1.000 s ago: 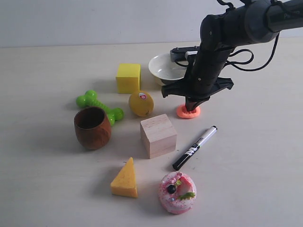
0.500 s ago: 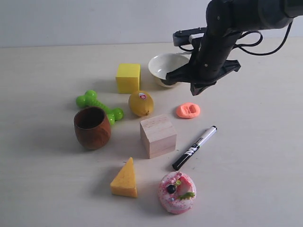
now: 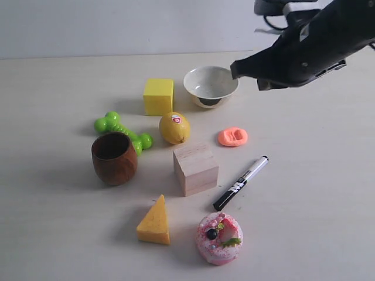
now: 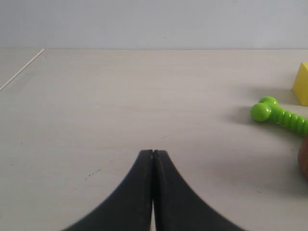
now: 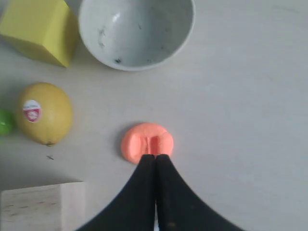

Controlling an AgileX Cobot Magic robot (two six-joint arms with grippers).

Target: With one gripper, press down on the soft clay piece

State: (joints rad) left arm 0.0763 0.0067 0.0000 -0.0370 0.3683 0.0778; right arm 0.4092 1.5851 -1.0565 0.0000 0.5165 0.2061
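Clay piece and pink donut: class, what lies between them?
The black marker lies between the clay piece and the pink donut, seen in the exterior view.

Matte black right arm (image 3: 304,50); smooth black fingers (image 5: 139,197) curve to narrow tips.

Table (image 3: 53,246): pale beige, matte, faint wood grain. Wall (image 3: 117,26): plain light grey, meeting the table's far edge. Lighting: even, diffuse; shadows soft.

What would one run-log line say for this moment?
soft clay piece: dented, on table | right gripper: shut, high above it | left gripper: shut
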